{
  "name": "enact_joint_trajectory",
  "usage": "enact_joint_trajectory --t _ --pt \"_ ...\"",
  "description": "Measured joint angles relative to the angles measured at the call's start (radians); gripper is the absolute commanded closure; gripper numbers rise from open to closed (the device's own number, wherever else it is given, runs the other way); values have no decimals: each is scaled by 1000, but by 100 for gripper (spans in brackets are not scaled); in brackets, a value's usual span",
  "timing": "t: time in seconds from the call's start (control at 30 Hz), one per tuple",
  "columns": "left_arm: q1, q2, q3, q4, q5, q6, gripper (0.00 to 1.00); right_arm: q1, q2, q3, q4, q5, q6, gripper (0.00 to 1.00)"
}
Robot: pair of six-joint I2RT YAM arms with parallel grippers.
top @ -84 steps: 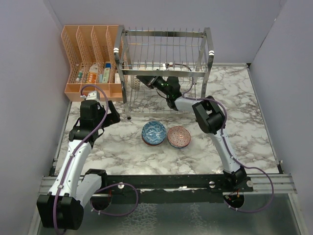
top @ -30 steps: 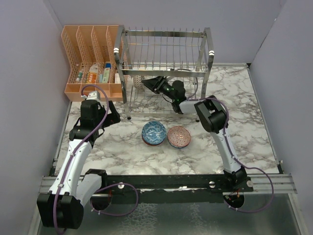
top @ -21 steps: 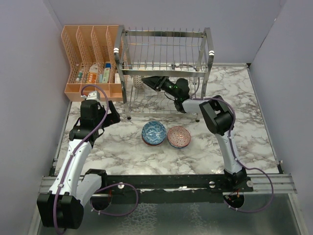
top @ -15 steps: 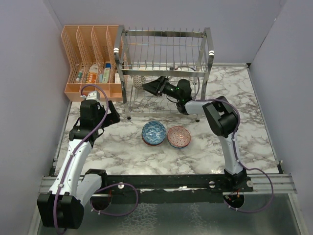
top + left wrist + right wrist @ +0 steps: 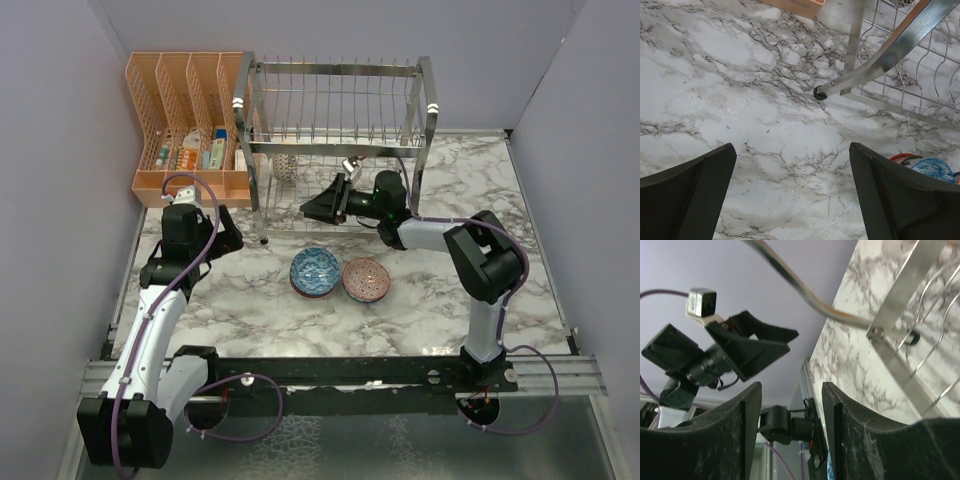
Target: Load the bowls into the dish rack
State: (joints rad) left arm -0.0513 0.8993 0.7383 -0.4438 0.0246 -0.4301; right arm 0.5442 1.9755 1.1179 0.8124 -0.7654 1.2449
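Observation:
The chrome dish rack (image 5: 335,70) stands at the back of the marble table. One bowl (image 5: 285,165) with a white dotted outside stands on edge in the left of its lower tier. On the table in front lie a blue bowl (image 5: 314,270), which seems to rest in another, and a reddish-pink bowl (image 5: 366,279). My right gripper (image 5: 312,207) hangs open and empty just outside the rack's front, pointing left; in the right wrist view its fingers (image 5: 735,440) frame only the left arm. My left gripper (image 5: 792,147) is open over bare marble, left of the rack's front leg (image 5: 855,45).
An orange mesh organiser (image 5: 185,120) with small items stands left of the rack. Grey walls close in the table on three sides. The rack's foot (image 5: 819,93) and lower wire shelf (image 5: 920,90) lie close ahead of my left gripper.
My right gripper has drawn back out of the rack's lower tier toward the front, empty. The dotted bowl stays standing in the rack. The left arm has not moved.

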Motion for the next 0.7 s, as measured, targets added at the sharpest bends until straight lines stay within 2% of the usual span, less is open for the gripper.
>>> enact_joint_trajectory --t 0.23,0.4,0.7 --pt "5 0 0 0 0 0 1 40 -92 -159 -17 -47 -31 49" --pt "6 -3 0 0 0 0 1 79 -191 -216 -108 -92 -96 49" --pt "10 -12 0 1 0 0 1 127 -526 -324 -429 -101 -315 49"
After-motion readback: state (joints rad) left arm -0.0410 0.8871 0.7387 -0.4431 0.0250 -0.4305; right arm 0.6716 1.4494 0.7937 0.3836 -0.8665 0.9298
